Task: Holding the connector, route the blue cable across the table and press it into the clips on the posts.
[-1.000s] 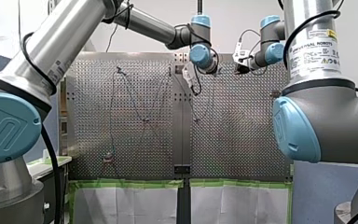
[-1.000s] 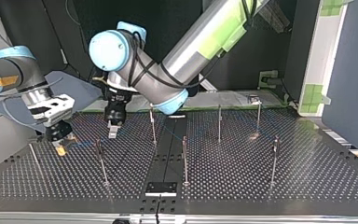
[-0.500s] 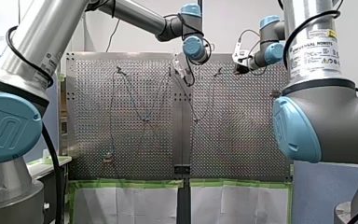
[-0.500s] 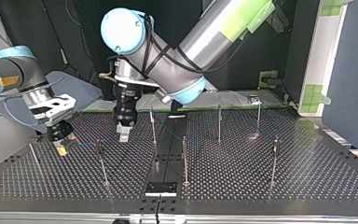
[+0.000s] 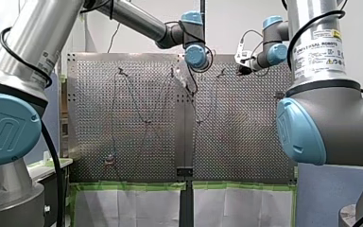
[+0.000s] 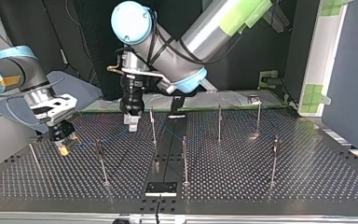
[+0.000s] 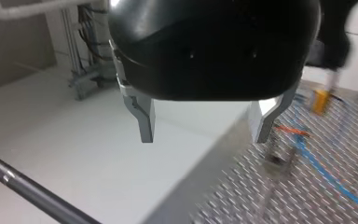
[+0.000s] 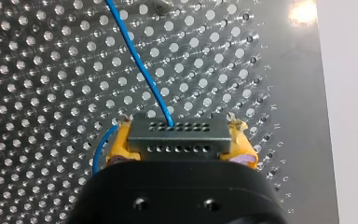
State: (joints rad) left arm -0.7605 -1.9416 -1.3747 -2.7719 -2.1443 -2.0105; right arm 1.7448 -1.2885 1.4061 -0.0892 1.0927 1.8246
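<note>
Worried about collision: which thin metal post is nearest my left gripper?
The thin metal post just at the top view's right of my left gripper; all others stand farther away.

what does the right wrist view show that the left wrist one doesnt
Only the right wrist view: the grey connector clamped between my right hand's yellow pads, the blue cable running out of it. Only the left wrist view: my left hand, open and empty, metal fingers apart. Both: the blue cable on the perforated table, and my right hand's yellow pads.
</note>
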